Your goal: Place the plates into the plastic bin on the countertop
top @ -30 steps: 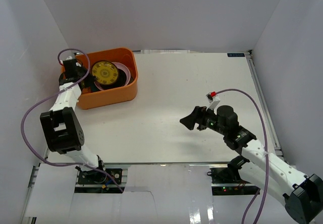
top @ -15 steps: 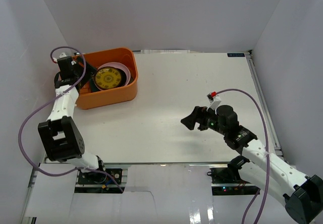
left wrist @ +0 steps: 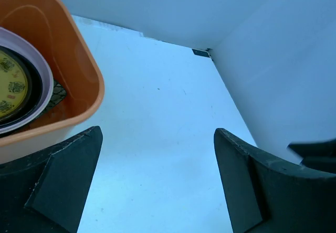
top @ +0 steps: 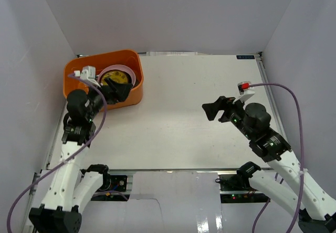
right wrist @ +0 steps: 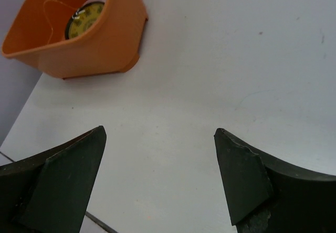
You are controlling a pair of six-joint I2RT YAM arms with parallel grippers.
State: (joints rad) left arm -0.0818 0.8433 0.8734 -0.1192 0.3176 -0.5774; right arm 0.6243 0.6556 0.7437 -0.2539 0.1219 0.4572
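Note:
The orange plastic bin [top: 103, 56] stands at the far left of the white countertop [top: 178, 123]. Inside it lies a stack of plates with a yellow-patterned round plate [top: 114, 77] on top and a pale pink rim [top: 135, 75] showing around it. My left gripper [top: 122, 92] hangs open and empty at the bin's near right wall. In the left wrist view, the bin [left wrist: 79, 70] and yellow plate [left wrist: 10, 88] sit left of that gripper [left wrist: 157, 133]. Over the middle right of the table my right gripper [top: 212, 109] is open and empty, facing the bin [right wrist: 100, 44].
White walls enclose the table on the left, back and right. A metal rail [top: 270, 102] runs along the right edge. Purple cables loop from both wrists. Bare tabletop [right wrist: 220, 60] lies between the bin and my right gripper.
My left arm has drawn back from the bin's far left corner to its near right side, and its jaws have gone from shut to open. The right arm has shifted right and a little farther back.

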